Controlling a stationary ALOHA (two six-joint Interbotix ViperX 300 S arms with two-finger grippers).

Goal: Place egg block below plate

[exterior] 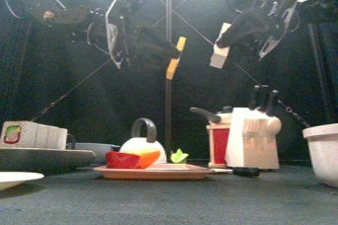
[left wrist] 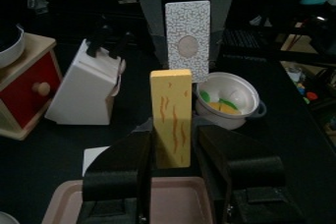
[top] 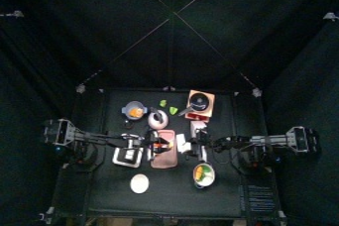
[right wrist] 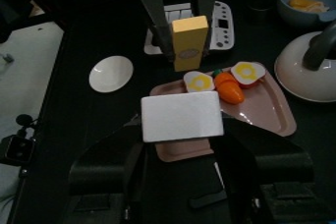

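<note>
plate: the small white plate lies free on the table at the lower middle of the top view, left of the bowl (left wrist: 253,98) of yellow-green pieces. no jaw touches it. in the right wrist view it shows at centre left (right wrist: 112,73), just beside the tray's corner.
tray: the pink tray (right wrist: 250,115) sits just above the small white plate in the top view. egg halves and an orange piece are carried on it.
left gripper: the left gripper (left wrist: 172,147) is clamped on an upright yellow block (left wrist: 172,120), held high over the tray.
right gripper: the right gripper (right wrist: 184,141) is closed around a white block (right wrist: 184,120), also held high and facing the left one.
far things: a white knife block (left wrist: 89,83) and a white kettle (right wrist: 308,66) stand further back, well apart from the small white plate.
step in hand: both grippers are occupied with blocks.
next move: one block would have to be set down first.
writing: no brand or label can be read. only an oval mark on a speckled face of the white block is seen in the left wrist view.
</note>
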